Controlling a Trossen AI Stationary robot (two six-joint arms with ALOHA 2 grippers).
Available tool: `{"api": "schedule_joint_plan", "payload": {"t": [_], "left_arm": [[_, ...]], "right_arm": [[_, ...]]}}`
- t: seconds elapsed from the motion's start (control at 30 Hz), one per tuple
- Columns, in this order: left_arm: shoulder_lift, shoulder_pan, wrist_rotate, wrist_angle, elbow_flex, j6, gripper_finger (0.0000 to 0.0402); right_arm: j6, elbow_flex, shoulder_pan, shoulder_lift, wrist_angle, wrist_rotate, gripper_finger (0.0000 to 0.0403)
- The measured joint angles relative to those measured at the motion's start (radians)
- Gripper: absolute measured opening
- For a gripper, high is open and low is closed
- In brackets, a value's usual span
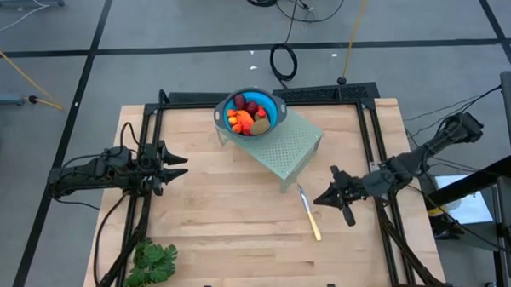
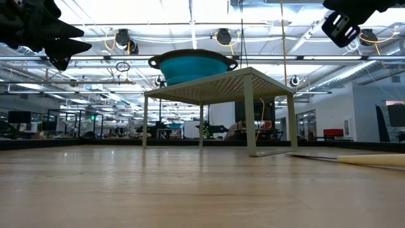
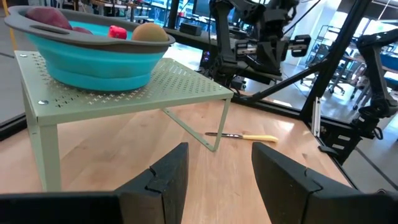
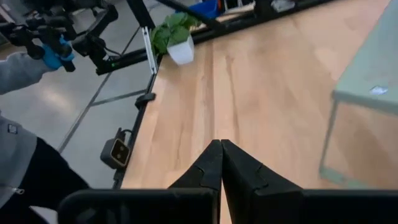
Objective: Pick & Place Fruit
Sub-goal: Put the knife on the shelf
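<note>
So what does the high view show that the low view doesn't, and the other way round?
Only the high view: the fruit piled inside the bowl, the leafy bunch at the table's near left corner, and both arms whole, with the left end effector open and the right end effector shut, both empty.
Only the low view: the room behind the table.
Both: the bowl on the stand, the knife, and the wooden table.
</note>
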Motion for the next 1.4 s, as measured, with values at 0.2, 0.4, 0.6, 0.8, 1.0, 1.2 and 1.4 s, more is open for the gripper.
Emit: {"api": "schedule_joint_plan", "payload": {"t": [0.2,0.4,0.6,0.8,1.0,1.2,1.4], "left_arm": [[0.0,0.0,0.0,0.0,0.0,0.0,0.0177],[0.0,0.0,0.0,0.003,0.0,0.016,0.0177],[0.0,0.0,0.0,0.002,0.0,0.021,0.0177],[0.0,0.0,0.0,0.003,0.0,0.027,0.0177],[0.0,0.0,0.0,0.012,0.0,0.027,0.0177],[0.0,0.0,0.001,0.016,0.0,0.047,0.0177],[0.0,0.0,0.002,0.017,0.0,0.048,0.0177]], "right_arm": [[0.049,0.069,0.043,0.09,-0.049,0.022,0.0],[0.157,0.187,0.052,0.191,-0.17,0.019,0.0],[0.296,0.292,0.068,0.291,-0.299,0.018,0.0],[0.448,0.391,0.091,0.4,-0.369,0.017,0.0],[0.566,0.523,0.091,0.519,-0.542,0.017,0.0],[0.674,0.625,0.089,0.612,-0.674,0.016,0.0],[0.79,0.672,0.077,0.681,-0.763,-0.073,0.0]]}}
